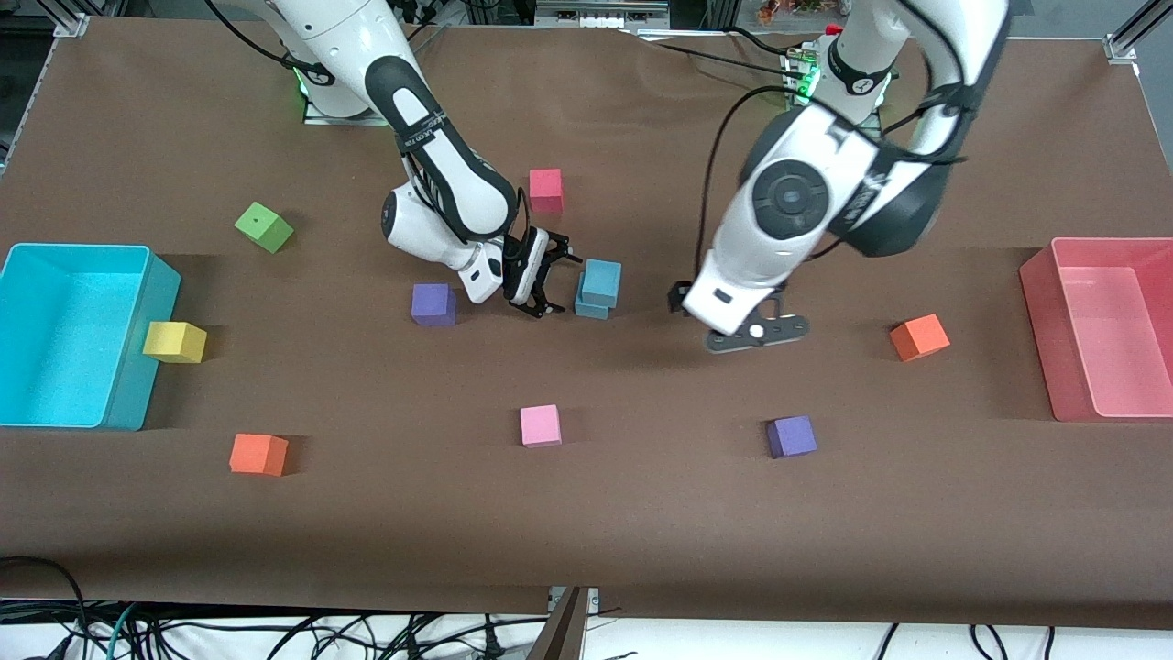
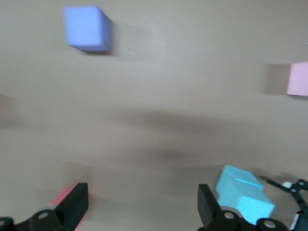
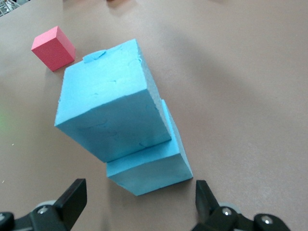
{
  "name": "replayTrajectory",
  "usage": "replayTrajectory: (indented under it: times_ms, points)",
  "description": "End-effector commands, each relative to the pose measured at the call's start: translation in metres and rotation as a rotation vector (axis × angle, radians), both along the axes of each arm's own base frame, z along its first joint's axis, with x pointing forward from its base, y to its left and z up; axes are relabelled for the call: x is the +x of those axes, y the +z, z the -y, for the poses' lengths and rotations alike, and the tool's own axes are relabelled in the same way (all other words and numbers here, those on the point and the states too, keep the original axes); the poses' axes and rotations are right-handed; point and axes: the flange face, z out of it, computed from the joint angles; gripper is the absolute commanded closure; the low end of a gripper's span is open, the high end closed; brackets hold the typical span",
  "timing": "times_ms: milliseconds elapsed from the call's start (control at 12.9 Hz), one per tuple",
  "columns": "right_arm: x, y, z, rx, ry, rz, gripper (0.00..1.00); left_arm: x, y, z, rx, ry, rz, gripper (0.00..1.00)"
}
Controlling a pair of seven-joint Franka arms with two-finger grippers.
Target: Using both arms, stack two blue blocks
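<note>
Two blue blocks stand stacked in the middle of the table: the upper one point(image 1: 602, 280) rests skewed on the lower one point(image 1: 591, 308). In the right wrist view the upper block point(image 3: 108, 113) overhangs the lower block point(image 3: 151, 171). My right gripper point(image 1: 559, 286) is open and empty, just beside the stack toward the right arm's end, not touching it; its fingers point(image 3: 74, 197) frame bare table. My left gripper point(image 1: 713, 312) is open and empty, high over bare table beside the stack toward the left arm's end. The stack shows at the edge of the left wrist view point(image 2: 240, 192).
A cyan bin point(image 1: 137, 344) stands at the right arm's end, a pink bin point(image 1: 1040, 312) at the left arm's end. Loose cubes: red point(image 1: 545, 190), green point(image 1: 263, 226), yellow point(image 1: 174, 341), two purple point(image 1: 433, 304) point(image 1: 791, 436), pink point(image 1: 540, 425), two orange point(image 1: 258, 454) point(image 1: 919, 336).
</note>
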Motion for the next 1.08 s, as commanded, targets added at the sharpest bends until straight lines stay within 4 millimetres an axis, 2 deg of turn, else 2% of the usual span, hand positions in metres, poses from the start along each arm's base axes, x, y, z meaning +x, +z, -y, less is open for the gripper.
replayTrajectory:
  times_ms: [0, 310, 387, 542, 697, 774, 1006]
  points:
    - [0.0, 0.001, 0.0, 0.019, 0.0, 0.008, 0.0, 0.003, 0.044, -0.06, -0.002, -0.009, -0.009, 0.0]
    - [0.002, 0.005, 0.001, 0.021, -0.003, 0.013, 0.0, -0.003, 0.106, -0.152, 0.022, -0.074, 0.0, 0.0]
    - [0.001, 0.007, 0.003, 0.019, -0.007, 0.01, 0.0, -0.007, 0.123, -0.177, 0.018, -0.097, 0.006, 0.0]
    - [0.0, 0.005, 0.009, 0.012, -0.008, 0.008, 0.0, -0.022, 0.157, -0.213, 0.023, -0.145, 0.02, 0.0]
    - [0.001, 0.022, 0.014, 0.02, -0.019, 0.021, 0.0, -0.034, 0.178, -0.234, 0.024, -0.167, 0.035, 0.0]
    - [-0.003, 0.027, 0.021, 0.015, -0.024, 0.019, 0.0, -0.037, 0.182, -0.242, 0.025, -0.171, 0.039, 0.0]
    - [-0.006, 0.048, 0.037, 0.012, -0.035, 0.037, 0.0, -0.038, 0.174, -0.244, 0.007, -0.164, 0.023, 0.0]
